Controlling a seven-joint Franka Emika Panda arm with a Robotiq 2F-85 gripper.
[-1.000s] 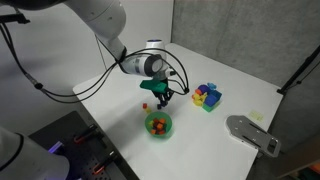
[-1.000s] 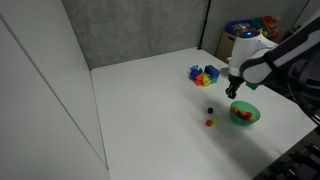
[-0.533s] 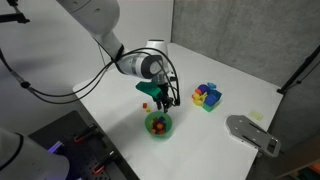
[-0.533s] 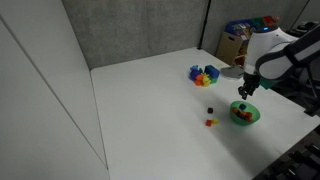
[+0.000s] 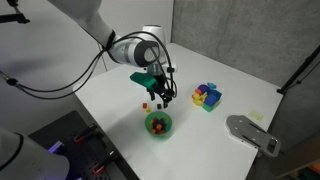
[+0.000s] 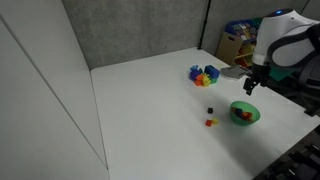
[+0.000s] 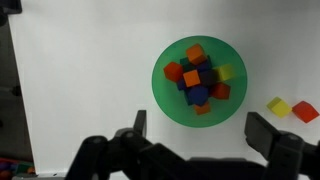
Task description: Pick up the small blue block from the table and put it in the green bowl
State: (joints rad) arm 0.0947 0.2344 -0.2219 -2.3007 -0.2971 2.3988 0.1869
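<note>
The green bowl sits on the white table and holds several small blocks. The small blue block lies in the middle of that pile, among orange, red and yellow ones. My gripper hangs open above the bowl with nothing between its fingers. In both exterior views the gripper is raised clear of the bowl. The blocks in the bowl are too small to tell apart there.
A yellow block and a red block lie on the table beside the bowl. A blue-yellow-red block cluster stands farther back. A grey device rests at the table's corner.
The gripper has gone from shut to open over the bowl and has risen away from it. The blue block it carried now lies in the bowl.
</note>
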